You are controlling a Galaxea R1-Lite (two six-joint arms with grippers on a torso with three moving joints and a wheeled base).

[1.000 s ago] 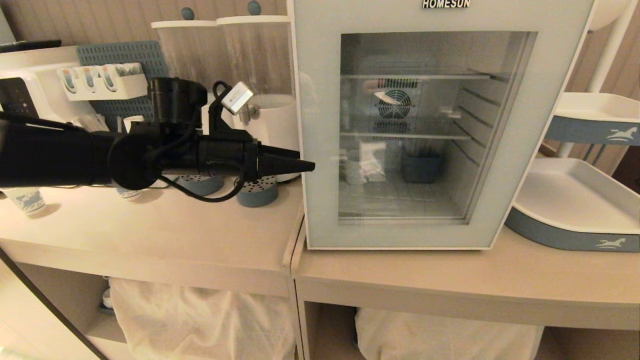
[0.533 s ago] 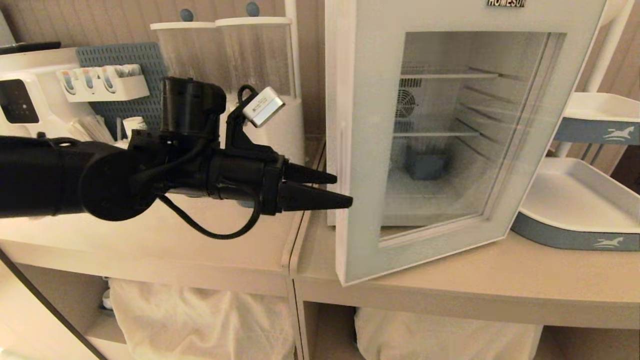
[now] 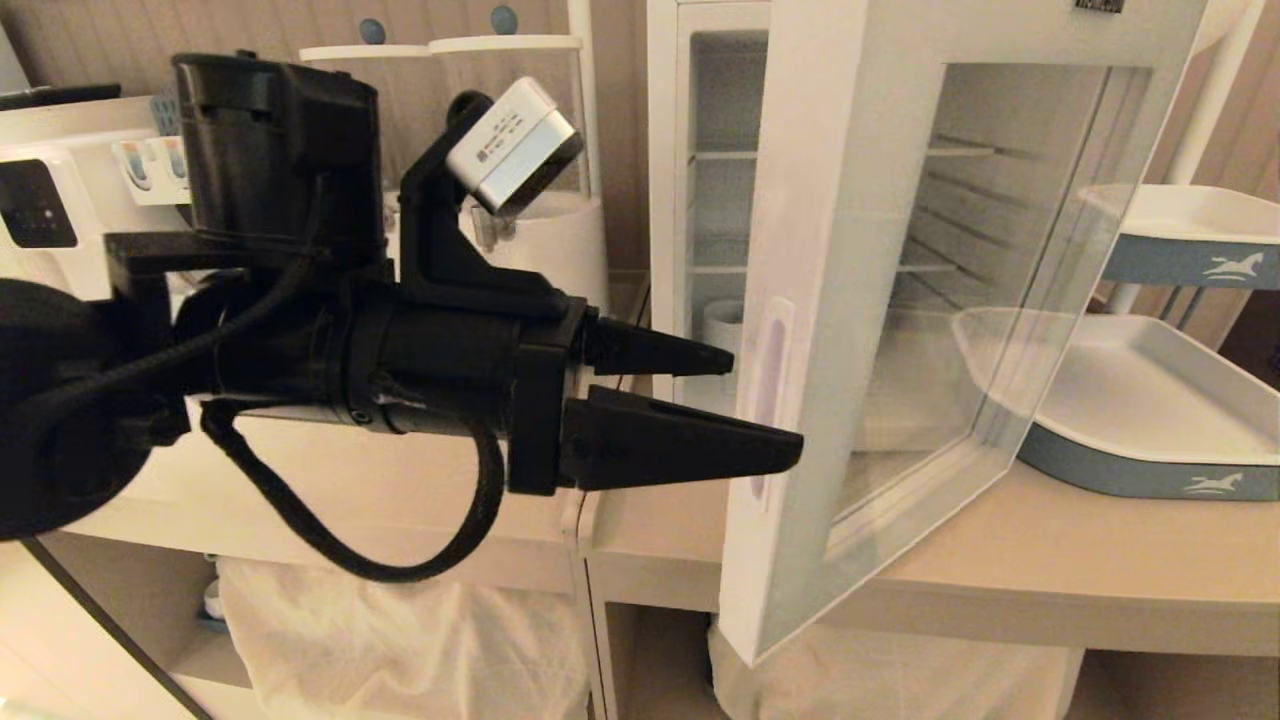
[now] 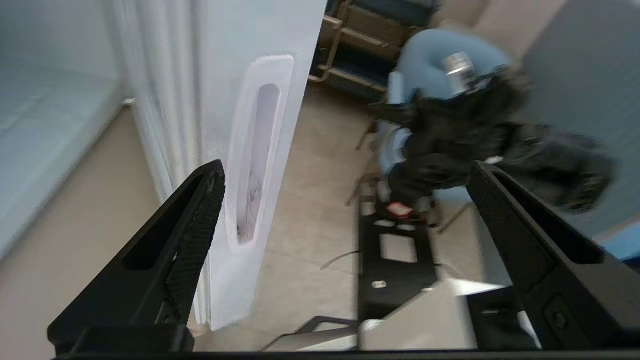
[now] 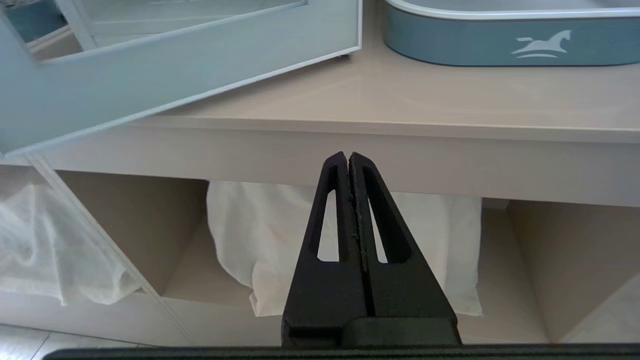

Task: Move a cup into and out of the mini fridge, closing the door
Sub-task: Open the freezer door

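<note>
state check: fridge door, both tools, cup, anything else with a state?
door: swung well open, hinged on its right side, free edge out past the counter front.
mini fridge: interior exposed, wire shelves visible.
left tool: open, empty, one finger at the door's edge handle recess.
right tool: shut, empty, parked below the counter edge.
cup: upright on the fridge floor, mostly hidden.

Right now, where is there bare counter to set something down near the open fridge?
Free: the beige countertop in front of the blue-and-white tray, right of the glass fridge door. Crowded: the left counter, where the open left hand hangs before the white cylindrical dispensers.
</note>
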